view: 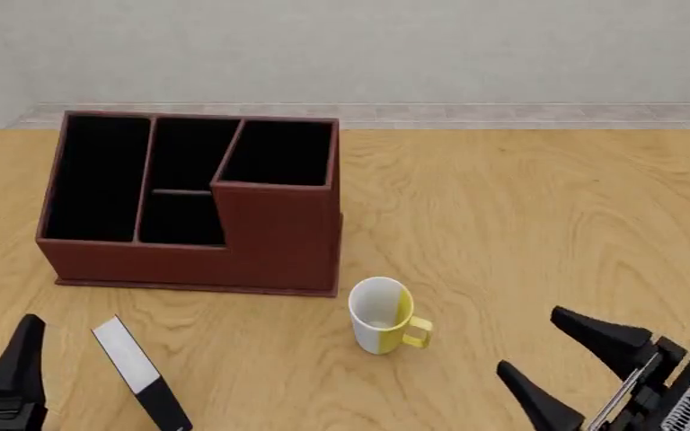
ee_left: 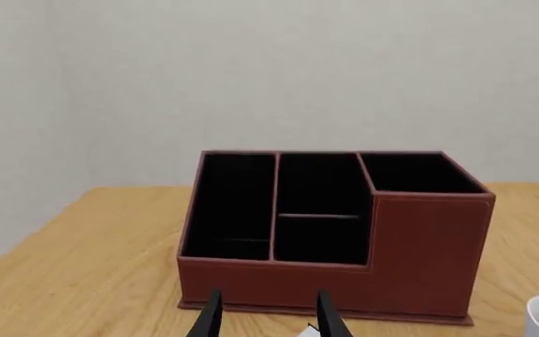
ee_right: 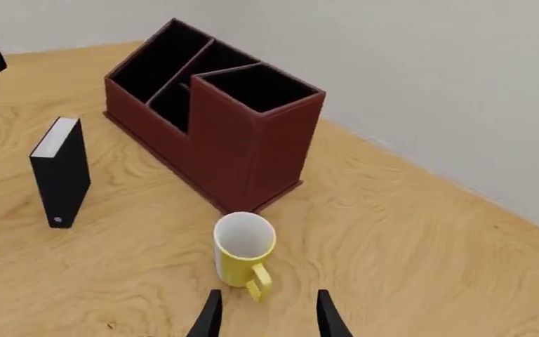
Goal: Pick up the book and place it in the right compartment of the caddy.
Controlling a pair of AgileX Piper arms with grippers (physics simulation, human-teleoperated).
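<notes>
book [view: 141,372] stands upright on the desk [view: 537,224], ungripped; we should close our open left pincer [ee_left: 267,317] squarely across its covers. right pincer [ee_right: 267,316] open.

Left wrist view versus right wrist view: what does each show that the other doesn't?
Only the left wrist view looks straight into the caddy from its front, showing all its sections. Only the right wrist view shows the book standing upright on the table and the whole yellow-and-white mug; the left sees only a white sliver of mug. Both show the caddy, the right compartment empty, the wooden table and open fingertips.
</notes>
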